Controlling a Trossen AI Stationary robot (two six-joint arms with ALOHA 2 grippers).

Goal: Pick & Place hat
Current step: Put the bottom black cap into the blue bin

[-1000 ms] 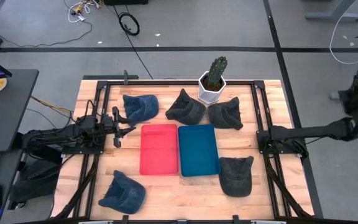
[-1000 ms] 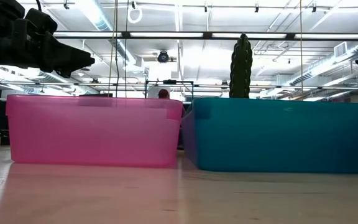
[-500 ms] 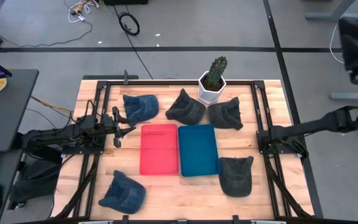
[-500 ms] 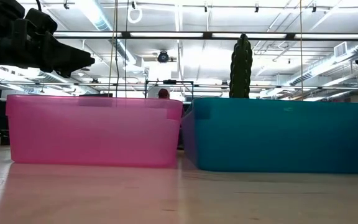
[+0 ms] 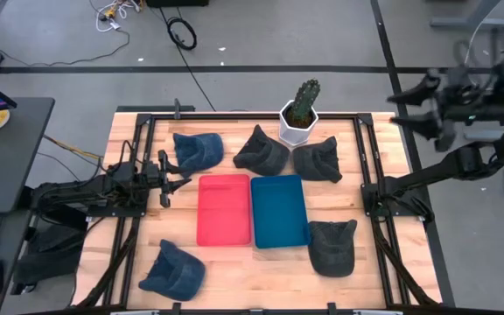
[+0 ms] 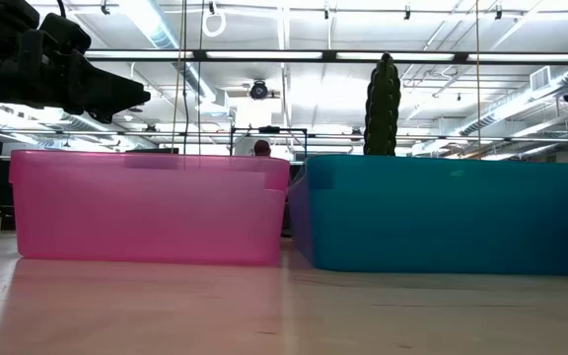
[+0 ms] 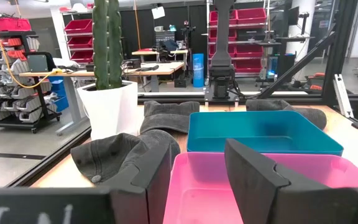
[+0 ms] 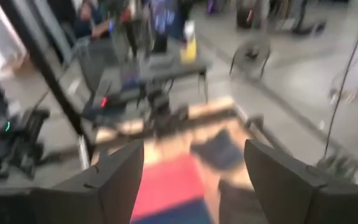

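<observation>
High view: right gripper (image 5: 414, 105) hangs past the table's right edge, well apart from the cactus pot (image 5: 299, 122), fingers spread wide, empty. Nearest dark hat (image 5: 316, 159) lies just beside that pot. Left gripper (image 5: 170, 180) waits, parted, empty. Risk: an approach swing clipping the cactus, toppling it.

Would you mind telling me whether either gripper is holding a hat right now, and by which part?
Nothing is held. The left gripper is open beside the pink bin, and the right gripper is open, off the table's edge.
</observation>
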